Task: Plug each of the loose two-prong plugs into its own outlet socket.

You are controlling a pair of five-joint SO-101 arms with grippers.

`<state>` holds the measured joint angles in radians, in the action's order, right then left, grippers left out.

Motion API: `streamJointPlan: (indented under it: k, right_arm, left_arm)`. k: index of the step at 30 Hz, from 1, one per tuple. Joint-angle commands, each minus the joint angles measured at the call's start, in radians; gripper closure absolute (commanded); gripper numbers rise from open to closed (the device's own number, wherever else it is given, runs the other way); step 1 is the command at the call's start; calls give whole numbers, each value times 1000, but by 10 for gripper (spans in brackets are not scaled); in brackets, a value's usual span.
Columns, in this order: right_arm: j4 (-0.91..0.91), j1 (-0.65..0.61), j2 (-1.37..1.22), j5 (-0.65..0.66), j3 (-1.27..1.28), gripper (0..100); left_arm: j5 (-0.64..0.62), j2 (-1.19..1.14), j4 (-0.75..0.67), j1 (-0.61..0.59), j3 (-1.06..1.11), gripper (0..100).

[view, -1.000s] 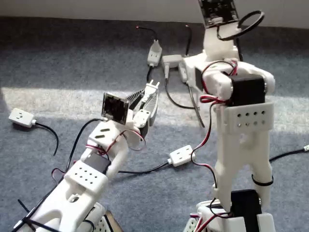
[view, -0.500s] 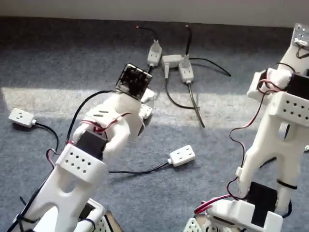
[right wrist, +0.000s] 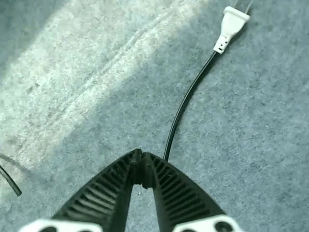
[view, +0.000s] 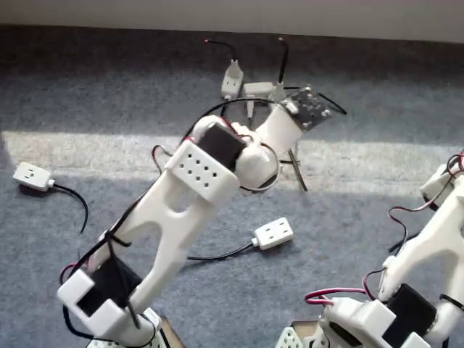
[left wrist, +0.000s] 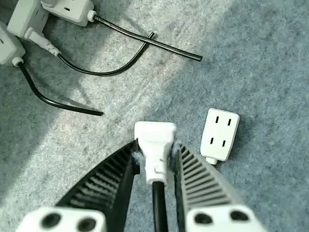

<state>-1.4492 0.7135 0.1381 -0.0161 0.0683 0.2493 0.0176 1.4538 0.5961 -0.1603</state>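
Grey carpet (left wrist: 270, 58), sunlit band across. Left gripper (left wrist: 155, 159): clamps white plug (left wrist: 154, 145), fingers narrowly parted, near outlet socket (left wrist: 220, 134). Right gripper (right wrist: 142, 169): pinched together, holds nothing; second plug (right wrist: 231, 25) well apart.

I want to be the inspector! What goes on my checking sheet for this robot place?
Surface: grey carpet, sunlit band across it.
Job's things: white plug, held; free outlet socket beside it; loose plug lying flat; second socket apart, cord attached.
Clutter: nothing seen.
End effectors: left end effector shut on the white plug; right end effector shut, empty.
Cables: black cords trail over the carpet.
Surroundings: pale wall behind.
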Motion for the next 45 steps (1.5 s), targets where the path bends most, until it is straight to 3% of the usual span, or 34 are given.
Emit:
streamJointPlan:
  k: [1, 9, 15, 31, 37, 45]
  right_arm:
    - [81, 79, 45, 12, 42, 992]
    - [177, 102, 44, 249, 191, 992]
    - [232, 104, 44, 256, 274, 992]
    - [311, 114, 44, 256, 341, 992]
    - [418, 185, 44, 256, 341, 992]
    - [433, 191, 42, 256, 343, 992]
  left_arm:
    - [12, -182, 80, 58, -260, 993]
    - [98, -420, 279, 153, -529, 993]
    - [95, -476, 299, 168, -558, 993]
    - [-109, -573, 310, 209, -556, 993]
    - [-107, -573, 308, 243, -483, 993]
    - [-6, -573, 307, 168, -467, 993]
